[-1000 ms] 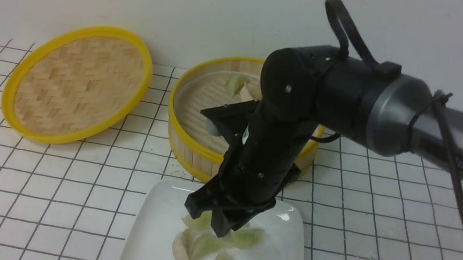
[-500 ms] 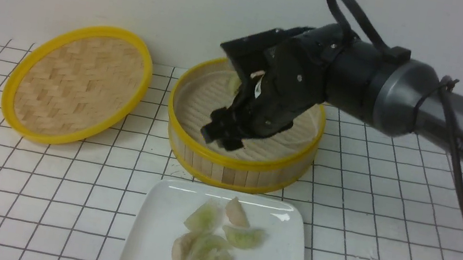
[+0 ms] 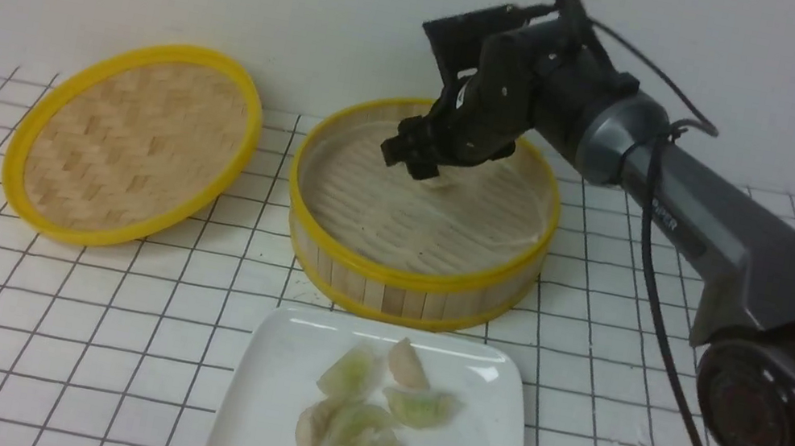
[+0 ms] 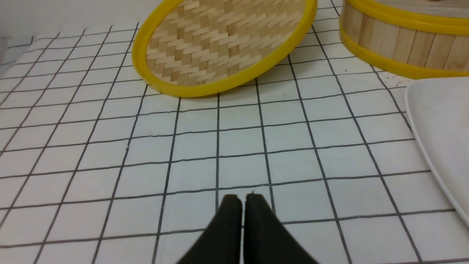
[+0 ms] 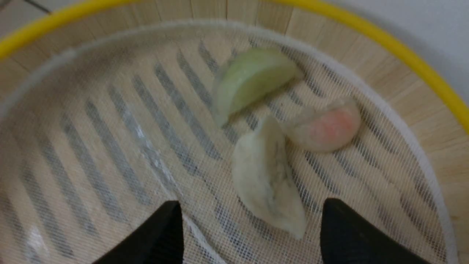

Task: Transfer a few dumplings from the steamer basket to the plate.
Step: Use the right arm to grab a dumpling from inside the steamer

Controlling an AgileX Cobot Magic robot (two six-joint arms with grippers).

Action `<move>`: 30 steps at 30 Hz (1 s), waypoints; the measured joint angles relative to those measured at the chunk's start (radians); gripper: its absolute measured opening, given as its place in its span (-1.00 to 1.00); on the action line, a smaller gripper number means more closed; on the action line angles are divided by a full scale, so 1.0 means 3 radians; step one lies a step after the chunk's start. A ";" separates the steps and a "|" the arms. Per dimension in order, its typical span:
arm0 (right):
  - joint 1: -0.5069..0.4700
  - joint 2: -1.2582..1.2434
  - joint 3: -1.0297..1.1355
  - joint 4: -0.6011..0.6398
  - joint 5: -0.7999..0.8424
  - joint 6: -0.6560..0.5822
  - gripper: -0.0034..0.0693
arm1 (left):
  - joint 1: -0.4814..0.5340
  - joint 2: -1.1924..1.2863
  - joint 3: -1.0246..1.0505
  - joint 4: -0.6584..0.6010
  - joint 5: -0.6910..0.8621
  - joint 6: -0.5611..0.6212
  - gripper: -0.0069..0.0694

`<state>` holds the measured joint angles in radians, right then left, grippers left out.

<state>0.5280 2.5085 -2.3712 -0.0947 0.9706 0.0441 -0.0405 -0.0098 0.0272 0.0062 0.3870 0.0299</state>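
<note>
My right gripper (image 3: 414, 163) hangs low inside the steamer basket (image 3: 404, 280), over the 12 o'clock part of its floor. Its fingers (image 5: 161, 234) are spread wide and carry nothing. In the right wrist view three dumplings lie on the whitish mesh liner (image 5: 110, 146) close to the basket's far wall. They are a green dumpling (image 5: 253, 79), a pink dumpling (image 5: 324, 126) and a whitish dumpling (image 5: 269, 179). The whitish one is nearest me — one end reaches in between my two fingertips, with a gap on either side. It touches the pink one, and the green one lies just beside them.

The plate (image 3: 257, 394) sits at 6 o'clock from the basket, just beside it but not touching. A cluster of dumplings (image 3: 362, 421) lies on its middle, green and pinkish, several of them overlapping; the lower edge of the front view cuts off the nearest ones. The woven lid (image 3: 133, 144) is at 9 o'clock from the basket, tilted with its far edge raised.

My left gripper (image 4: 242, 200) is pressed together with nothing in it, over the gridded tablecloth (image 4: 146, 146), well apart from the lid and the plate's edge — I cannot tell whether it touches the cloth.
</note>
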 joint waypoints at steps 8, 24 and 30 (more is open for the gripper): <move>0.0000 0.0066 -0.0047 -0.0145 0.0136 -0.0290 0.36 | 0.0000 0.0000 0.0000 0.0000 0.0000 0.0000 -0.83; -0.0098 -0.0271 -0.0524 -0.0054 0.0936 -0.0147 -0.11 | 0.0000 0.0000 0.0000 0.0000 0.0000 0.0000 -0.83; -0.0424 -0.0103 -0.0534 0.0266 0.0687 -0.0281 -0.85 | 0.0000 0.0000 0.0000 0.0000 0.0000 0.0000 -0.83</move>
<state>0.4007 2.4775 -2.5313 -0.0149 1.1769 -0.0402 -0.0405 -0.0098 0.0272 0.0062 0.3870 0.0299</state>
